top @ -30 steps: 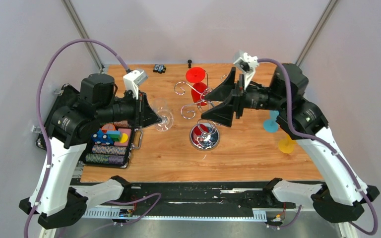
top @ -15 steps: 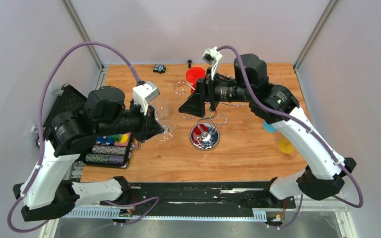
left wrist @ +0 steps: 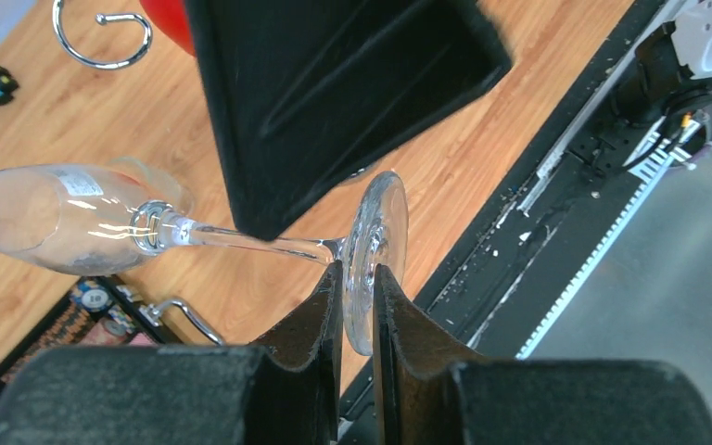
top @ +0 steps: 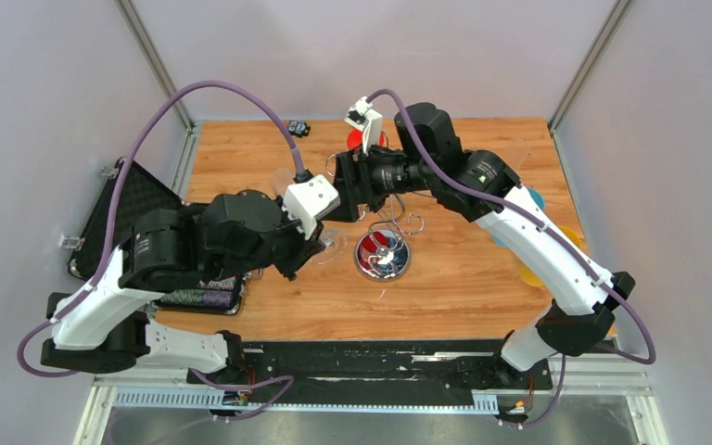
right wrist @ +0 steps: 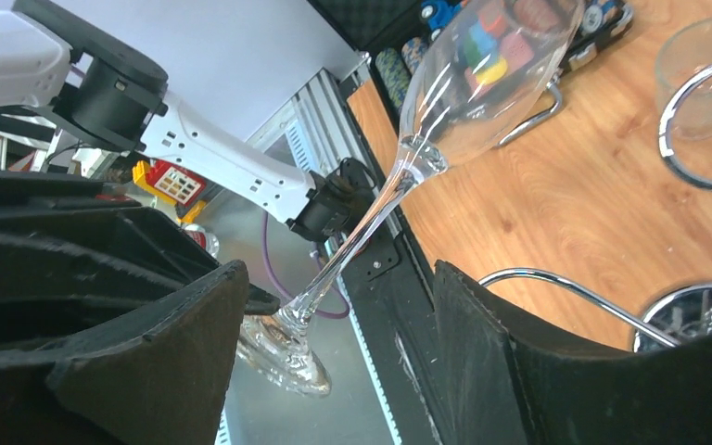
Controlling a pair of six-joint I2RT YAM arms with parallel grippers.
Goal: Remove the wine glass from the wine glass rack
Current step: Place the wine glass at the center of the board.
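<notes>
A clear wine glass (left wrist: pixel 241 243) lies sideways in the air, bowl to the left. My left gripper (left wrist: pixel 357 278) is shut on the rim of its foot; in the top view this gripper (top: pixel 317 248) is left of the wine glass rack (top: pixel 383 256), a chrome stand with a mirrored base and curled hooks. My right gripper (right wrist: pixel 341 278) is open, and the stem of the clear wine glass (right wrist: pixel 362 236) lies just beyond its fingertips. In the top view the right gripper (top: pixel 343 185) is above the rack's left hooks. A red glass (top: pixel 367 140) hangs at the rack's far side.
An open black case of poker chips (top: pixel 190 295) sits at the left edge, mostly under my left arm. A short clear tumbler (right wrist: pixel 705 69) stands on the wood near a rack hook (right wrist: pixel 556 281). Blue (top: pixel 536 197) and yellow (top: pixel 570 237) pieces lie at the right. A small black item (top: pixel 298 128) is at the back.
My left arm has carried the clear glass rightward toward the rack. My right arm has swung left, and its open fingers are now close to the glass stem.
</notes>
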